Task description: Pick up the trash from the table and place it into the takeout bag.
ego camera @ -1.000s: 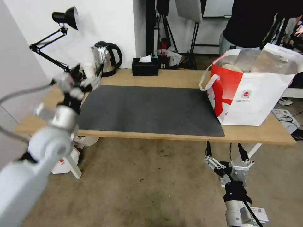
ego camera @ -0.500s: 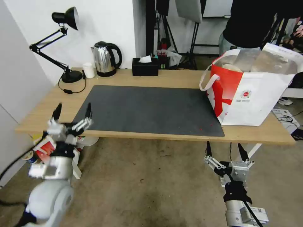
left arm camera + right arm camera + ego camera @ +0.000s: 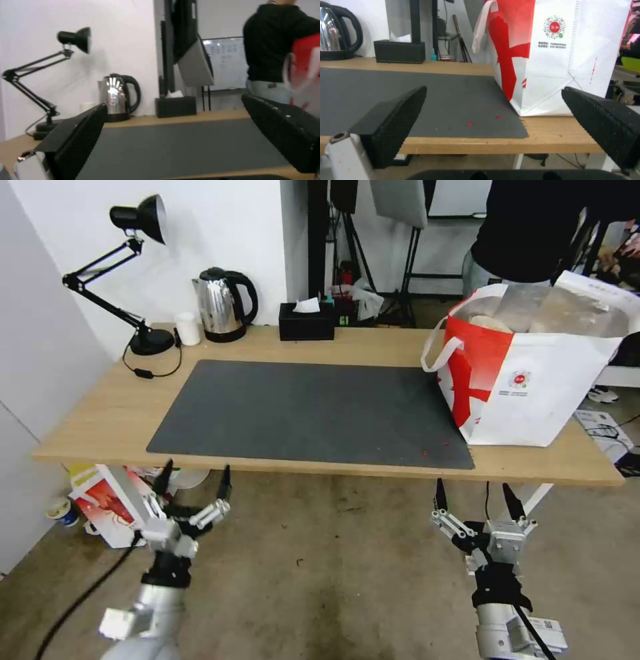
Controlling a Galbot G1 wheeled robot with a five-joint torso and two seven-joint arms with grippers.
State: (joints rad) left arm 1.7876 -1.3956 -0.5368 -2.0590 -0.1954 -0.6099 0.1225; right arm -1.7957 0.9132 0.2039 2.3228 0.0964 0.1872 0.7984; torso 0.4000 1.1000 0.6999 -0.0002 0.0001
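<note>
Both grippers are held in front of the table [image 3: 120, 413] edge — left gripper [image 3: 193, 483] and right gripper [image 3: 472, 499] spread wide, holding nothing. The takeout bag [image 3: 533, 380] stands on the table's right end.

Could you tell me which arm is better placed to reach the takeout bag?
Probably right: the right end effector sits near the takeout bag; the left end effector is by the table's opposite end.

Bag [image 3: 533, 387]: contents mostly hidden by rim; right corner cut off in head view; blurred [image 3: 305, 72], cut by edge in left wrist view.
</note>
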